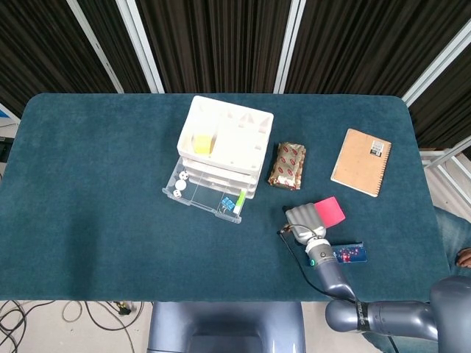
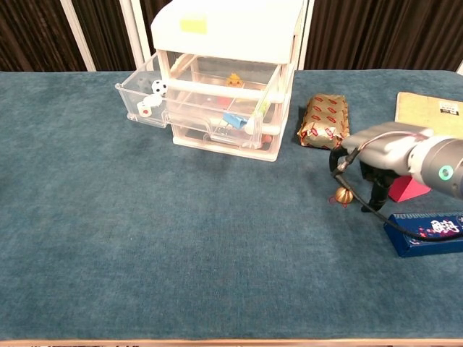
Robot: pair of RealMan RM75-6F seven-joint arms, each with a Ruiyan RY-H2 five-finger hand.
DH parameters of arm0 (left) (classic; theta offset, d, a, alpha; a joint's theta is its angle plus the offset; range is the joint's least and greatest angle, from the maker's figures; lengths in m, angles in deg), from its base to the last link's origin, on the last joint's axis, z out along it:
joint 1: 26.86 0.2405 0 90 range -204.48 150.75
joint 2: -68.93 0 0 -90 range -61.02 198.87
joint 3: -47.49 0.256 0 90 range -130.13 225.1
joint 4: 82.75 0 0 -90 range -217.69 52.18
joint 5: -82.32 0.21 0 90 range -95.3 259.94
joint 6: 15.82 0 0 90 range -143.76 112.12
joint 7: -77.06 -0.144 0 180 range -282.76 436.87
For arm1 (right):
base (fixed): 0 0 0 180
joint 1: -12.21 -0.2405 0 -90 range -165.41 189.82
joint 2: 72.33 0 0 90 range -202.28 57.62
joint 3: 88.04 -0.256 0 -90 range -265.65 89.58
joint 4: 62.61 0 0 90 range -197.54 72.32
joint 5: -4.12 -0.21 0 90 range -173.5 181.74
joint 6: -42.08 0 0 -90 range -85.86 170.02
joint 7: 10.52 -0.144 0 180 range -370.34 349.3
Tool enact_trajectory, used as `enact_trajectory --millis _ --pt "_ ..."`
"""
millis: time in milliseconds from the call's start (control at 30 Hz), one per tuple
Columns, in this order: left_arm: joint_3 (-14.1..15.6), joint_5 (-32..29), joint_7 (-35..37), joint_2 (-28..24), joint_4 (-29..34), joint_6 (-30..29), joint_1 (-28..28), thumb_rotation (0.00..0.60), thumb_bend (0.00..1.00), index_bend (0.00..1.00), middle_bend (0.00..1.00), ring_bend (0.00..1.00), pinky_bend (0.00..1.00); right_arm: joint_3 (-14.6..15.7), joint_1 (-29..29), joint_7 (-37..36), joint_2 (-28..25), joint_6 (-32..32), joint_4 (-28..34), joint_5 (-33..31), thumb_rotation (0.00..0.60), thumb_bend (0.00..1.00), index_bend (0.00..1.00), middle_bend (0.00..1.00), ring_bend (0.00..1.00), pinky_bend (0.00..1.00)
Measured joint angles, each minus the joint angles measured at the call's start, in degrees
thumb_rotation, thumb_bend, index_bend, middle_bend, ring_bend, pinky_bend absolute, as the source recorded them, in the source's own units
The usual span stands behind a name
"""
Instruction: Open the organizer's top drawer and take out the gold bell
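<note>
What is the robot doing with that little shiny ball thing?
That is a gold bell, and it came from the white organizer, whose top drawer is pulled open with dice inside. The right hand is low over the blue table beside a pink block. The bell sits right under its fingers, and whether they are holding it is hard to tell. The left hand is out of sight.

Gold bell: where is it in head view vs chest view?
Head view: not visible; the right hand hides that spot.
Chest view: gold bell at right of centre, just below the right hand, in front of the snack packet.
Shared landmark: the pink block.
</note>
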State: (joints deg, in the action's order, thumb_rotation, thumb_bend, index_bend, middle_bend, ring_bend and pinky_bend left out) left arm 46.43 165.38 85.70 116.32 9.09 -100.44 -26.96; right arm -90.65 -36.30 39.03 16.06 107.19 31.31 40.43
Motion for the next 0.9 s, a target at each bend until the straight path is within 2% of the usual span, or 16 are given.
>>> enact_trajectory --millis 100,200,300,367,467,567,633,900 --pt "0.0 -0.1 0.0 0.1 0.0 -0.1 0.0 0.6 0.24 0.13 0.0 0.0 0.0 -0.7 0.6 -0.1 -2.8 2.1 3.4 -0.2 0.6 0.22 0.27 0.87 1.0 1.0" --pt "0.0 0.0 -0.1 0.1 0.0 0.0 0.0 0.6 0.24 0.13 0.0 0.0 0.0 -1.7 1.6 -0.6 -7.3 4.3 8.9 -0.8 0.6 0.22 0.27 0.8 0.96 0.94" --pt "0.0 0.1 -0.3 0.1 0.2 0.0 0.0 0.6 0.24 0.13 0.0 0.0 0.0 -3.1 2.9 -2.1 -12.4 6.6 14.5 -1.0 0.6 0.23 0.27 0.63 0.83 0.73" --pt "0.0 0.1 -0.3 0.0 0.2 -0.2 0.0 0.6 0.24 0.13 0.0 0.0 0.0 -4.2 4.1 -4.1 -16.0 8.0 17.8 -0.9 0.6 0.24 0.27 0.47 0.69 0.51" --pt "0.0 0.2 -0.4 0.0 0.4 -0.5 0.1 0.6 0.24 0.13 0.0 0.0 0.0 -5.7 6.3 -8.4 -21.5 9.7 21.6 0.2 0.6 0.24 0.27 0.3 0.53 0.37" --pt "0.1 0.7 -0.6 0.0 0.5 -0.9 0.2 0.6 0.24 0.13 0.0 0.0 0.0 -6.2 9.4 -13.3 -27.1 11.3 23.8 3.3 0.6 0.24 0.26 0.2 0.41 0.33" --pt "0.1 1.0 -0.7 0.1 0.5 -1.2 0.3 0.6 0.24 0.12 0.0 0.0 0.0 -5.8 11.7 -16.1 -29.1 13.3 23.9 7.6 0.6 0.25 0.25 0.17 0.38 0.31" --pt "0.1 1.7 -0.4 -0.4 0.9 -2.0 0.5 0.6 0.24 0.12 0.0 0.0 0.0 -1.4 23.1 -27.1 -27.9 24.6 19.6 29.4 0.6 0.22 0.24 0.14 0.34 0.27"
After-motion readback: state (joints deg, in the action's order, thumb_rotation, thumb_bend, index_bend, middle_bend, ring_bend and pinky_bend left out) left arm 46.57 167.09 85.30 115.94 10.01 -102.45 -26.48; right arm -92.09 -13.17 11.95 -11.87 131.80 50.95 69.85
